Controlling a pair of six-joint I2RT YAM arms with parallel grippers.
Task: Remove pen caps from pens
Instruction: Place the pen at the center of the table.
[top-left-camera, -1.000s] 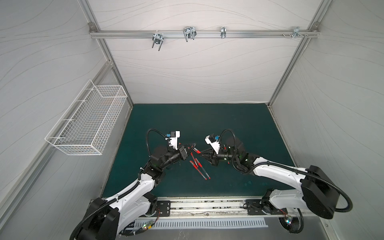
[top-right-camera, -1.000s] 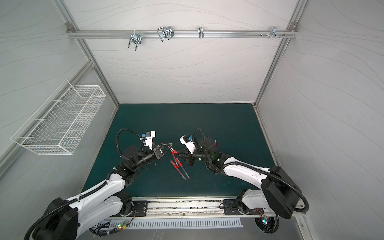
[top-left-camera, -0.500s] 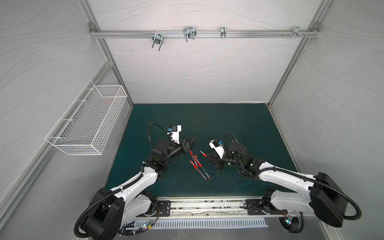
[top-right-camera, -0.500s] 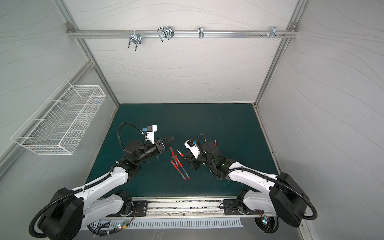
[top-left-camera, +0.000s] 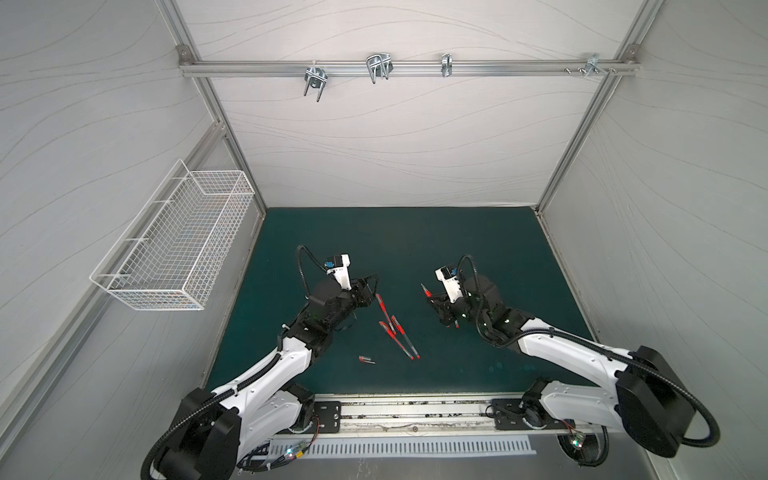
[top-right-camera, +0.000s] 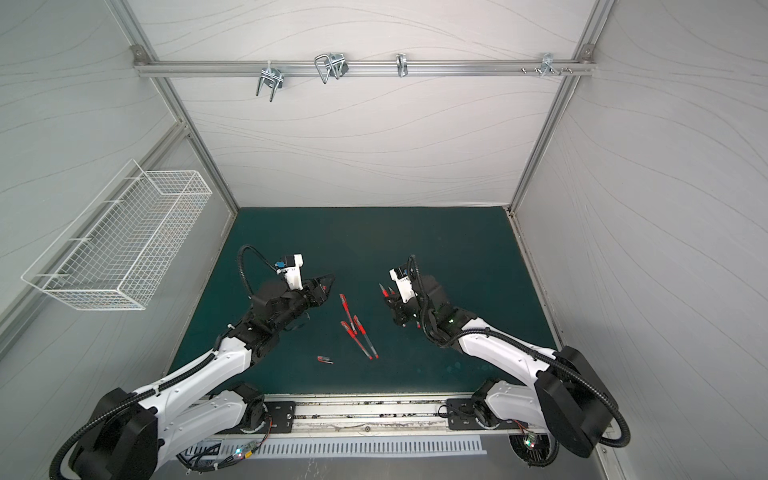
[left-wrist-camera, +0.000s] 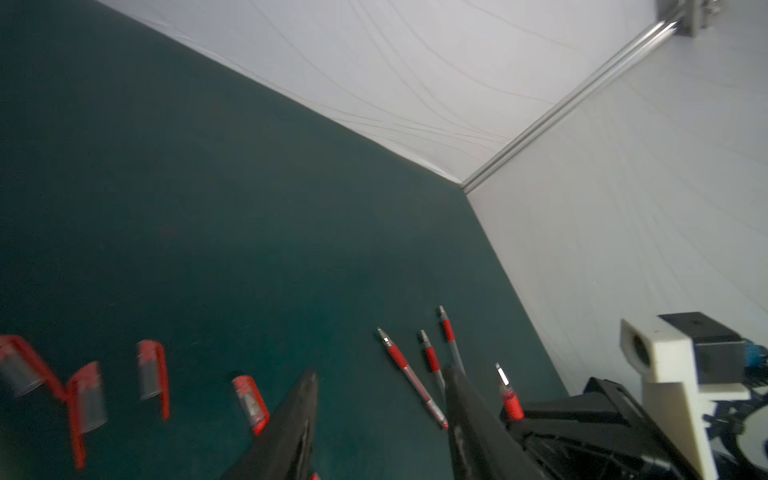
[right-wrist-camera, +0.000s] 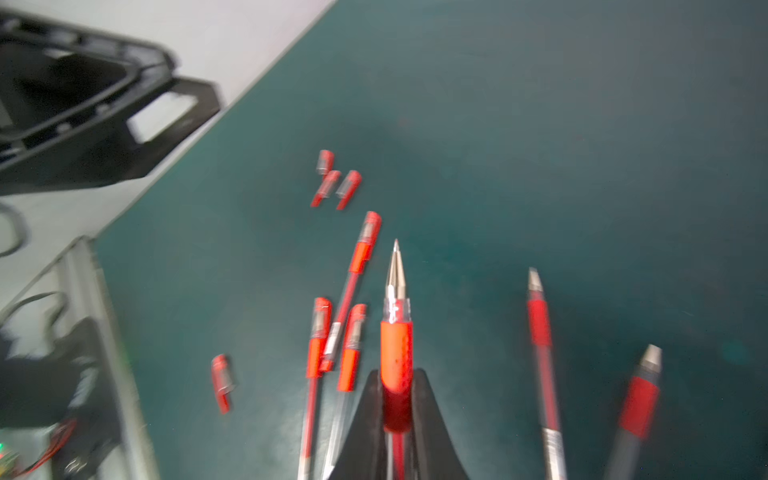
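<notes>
My right gripper (right-wrist-camera: 398, 376) is shut on a pen (right-wrist-camera: 397, 332) whose red grip and bare metal tip stick out past the fingers; in a top view the gripper (top-left-camera: 432, 297) hovers right of centre. My left gripper (left-wrist-camera: 378, 382) is open with nothing between its fingers (left-wrist-camera: 299, 411), and it hangs left of centre (top-left-camera: 372, 282). Three capped pens (top-left-camera: 392, 326) lie between the arms. Several loose pen caps (left-wrist-camera: 151, 374) lie on the mat, three of them in a cluster (right-wrist-camera: 332, 183). One cap (top-left-camera: 365, 359) lies alone nearer the front. Uncapped pens (left-wrist-camera: 399, 361) lie by the right gripper.
A dark green mat (top-left-camera: 415, 241) covers the floor between white walls. A white wire basket (top-left-camera: 178, 245) hangs on the left wall. A metal rail (top-left-camera: 407, 415) runs along the front edge, and a bar with hooks (top-left-camera: 374, 68) crosses overhead.
The two grippers have drawn apart from the middle. My left gripper has gone from shut to open. My right gripper keeps the uncapped pen and has moved right.
</notes>
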